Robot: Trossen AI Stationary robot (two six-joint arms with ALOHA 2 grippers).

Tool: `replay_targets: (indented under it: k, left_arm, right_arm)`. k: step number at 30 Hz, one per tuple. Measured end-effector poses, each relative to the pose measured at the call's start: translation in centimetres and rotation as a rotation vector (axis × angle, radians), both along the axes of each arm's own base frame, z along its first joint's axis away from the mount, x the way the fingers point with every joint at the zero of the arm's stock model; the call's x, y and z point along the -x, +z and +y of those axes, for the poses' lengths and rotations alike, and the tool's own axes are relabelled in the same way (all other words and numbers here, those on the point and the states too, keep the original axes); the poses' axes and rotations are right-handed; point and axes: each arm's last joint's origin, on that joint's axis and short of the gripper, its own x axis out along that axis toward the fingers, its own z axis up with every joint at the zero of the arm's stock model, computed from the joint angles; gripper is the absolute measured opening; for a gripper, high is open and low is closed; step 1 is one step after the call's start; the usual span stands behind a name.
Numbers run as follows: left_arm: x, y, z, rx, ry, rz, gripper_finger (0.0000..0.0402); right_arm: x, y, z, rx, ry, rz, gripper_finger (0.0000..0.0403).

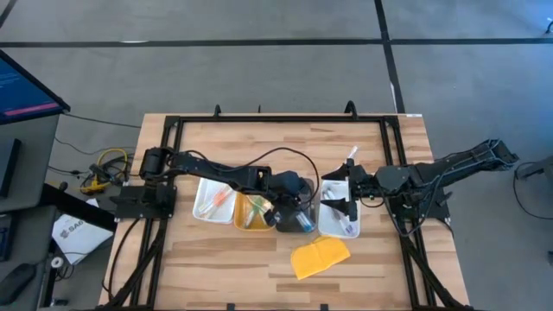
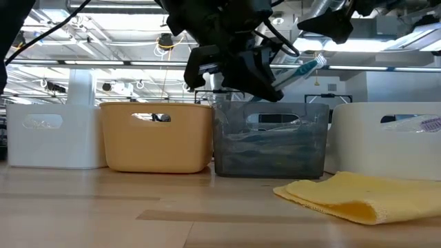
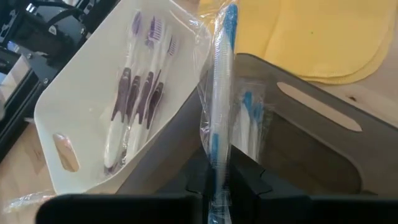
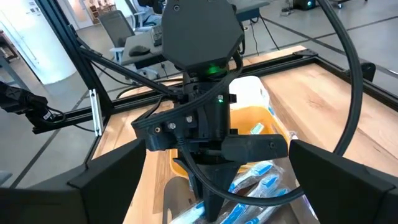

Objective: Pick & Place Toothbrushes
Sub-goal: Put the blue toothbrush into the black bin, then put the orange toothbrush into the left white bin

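Observation:
My left gripper (image 3: 214, 177) is shut on a blue toothbrush (image 3: 219, 93) in a clear wrapper, above the grey tray (image 2: 269, 141). The brush's free end reaches over the wall between the grey tray (image 3: 311, 124) and the white tray (image 3: 81, 118) on its right. Blue wrapped toothbrushes (image 3: 249, 118) lie in the grey tray, and purple-and-white ones (image 3: 134, 93) lie in that white tray. My right gripper (image 1: 344, 195) hovers open above the white tray (image 1: 339, 220) and faces the left gripper. My left gripper pinches the wrapped toothbrush near its handle end (image 3: 214, 165) between its two fingers, coming from the table's left and slanting down. The brush sticks out past the fingertips toward the table's right. It is lifted clear above the grey tray, its head end (image 2: 310, 65) tipped a little upward.
An orange tray (image 1: 251, 212) and another white tray (image 1: 212, 199) stand left of the grey one, both with toothbrushes inside. A yellow pad (image 1: 320, 257) lies near the front, right of centre. A black frame (image 1: 285, 119) rims the table.

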Motion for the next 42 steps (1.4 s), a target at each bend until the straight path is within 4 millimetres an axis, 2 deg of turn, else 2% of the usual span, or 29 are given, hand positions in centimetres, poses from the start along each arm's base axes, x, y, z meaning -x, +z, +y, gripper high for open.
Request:
replay_targets:
  k: [5,18,25,29,36,42]
  left_arm:
    - [0.0,0.0,0.0,0.001,0.001,0.000,0.0045]
    - [0.0,-0.1,0.6,0.005,0.082,0.010,0.0058]
    - [0.8,-1.7,0.7,-0.008,0.117,0.060,0.0092]
    - [0.9,-1.8,0.4,-0.034,0.129,0.052,0.0116]
    - [1.5,0.7,-0.4,-0.066,0.174,-0.020,0.0142]
    - [3.7,5.3,0.0,0.035,0.270,-0.105,0.0145]
  right_arm:
    - [0.0,0.0,0.0,0.000,0.001,0.000,0.0391]
    - [0.1,0.0,0.3,-0.001,0.020,0.000,0.0392]
    - [0.1,0.0,0.4,-0.002,0.022,-0.004,0.0393]
    - [0.1,0.0,0.4,-0.002,0.022,-0.004,0.0393]
    - [0.2,-0.2,0.4,0.016,0.028,0.019,0.0393]
    - [0.6,0.3,0.3,0.129,0.052,0.018,0.0395]
